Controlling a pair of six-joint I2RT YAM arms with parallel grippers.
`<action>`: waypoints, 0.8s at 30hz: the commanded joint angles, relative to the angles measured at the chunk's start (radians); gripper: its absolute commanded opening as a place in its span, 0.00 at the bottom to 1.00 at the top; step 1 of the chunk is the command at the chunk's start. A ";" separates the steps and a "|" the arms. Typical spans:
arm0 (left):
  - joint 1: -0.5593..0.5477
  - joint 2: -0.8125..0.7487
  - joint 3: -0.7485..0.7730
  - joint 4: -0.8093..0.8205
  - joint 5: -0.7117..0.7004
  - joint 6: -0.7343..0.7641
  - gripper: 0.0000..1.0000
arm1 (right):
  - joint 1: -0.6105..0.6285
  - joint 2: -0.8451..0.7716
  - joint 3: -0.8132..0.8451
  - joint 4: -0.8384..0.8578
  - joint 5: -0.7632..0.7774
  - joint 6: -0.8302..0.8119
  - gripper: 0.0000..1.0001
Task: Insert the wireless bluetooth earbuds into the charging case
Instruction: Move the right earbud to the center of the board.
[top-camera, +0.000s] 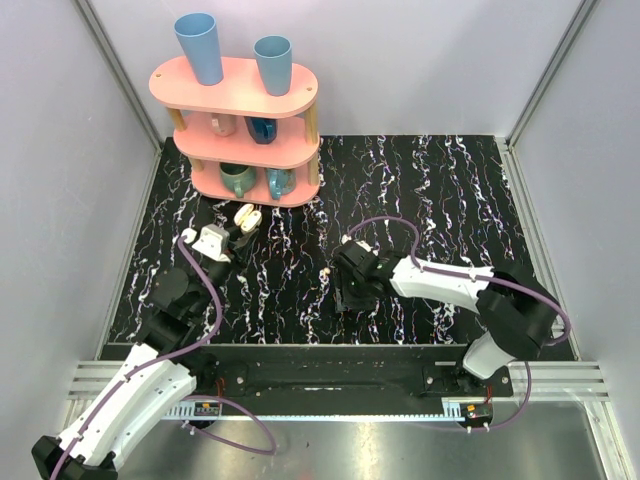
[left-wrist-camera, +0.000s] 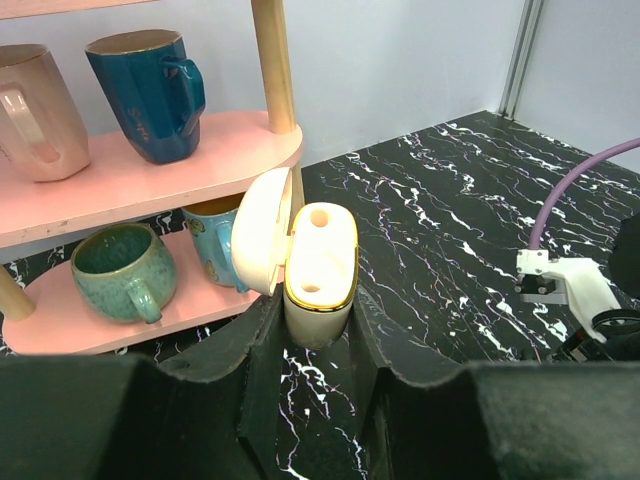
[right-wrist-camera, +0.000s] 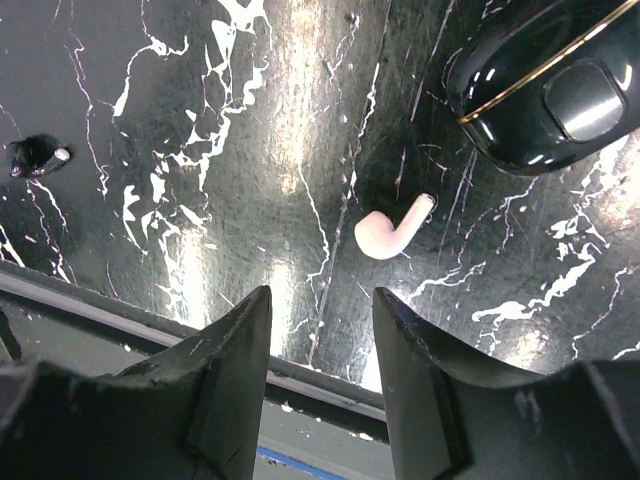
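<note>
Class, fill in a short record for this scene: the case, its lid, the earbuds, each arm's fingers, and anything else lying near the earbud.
charging case: upright, gripped between the left fingers, close to the pink shelf
lid: open; both sockets look empty
earbud: one, lying on the table, untouched
other earbud: not visible
right fingers: open above the table near the earbud, holding nothing
black object: glossy, with a gold line, on the table beside the earbud

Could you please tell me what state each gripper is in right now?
Left gripper: closed on the open charging case.
Right gripper: open, empty, pointed at a loose earbud.
</note>
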 joint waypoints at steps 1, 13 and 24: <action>-0.003 -0.007 0.036 0.026 -0.023 -0.008 0.00 | 0.008 0.030 0.011 0.052 -0.001 0.002 0.53; -0.002 -0.017 0.041 0.010 -0.020 -0.010 0.00 | 0.008 0.136 0.069 0.090 0.057 -0.057 0.52; -0.002 -0.010 0.056 0.000 -0.014 -0.013 0.00 | 0.005 0.211 0.255 0.146 0.120 -0.222 0.53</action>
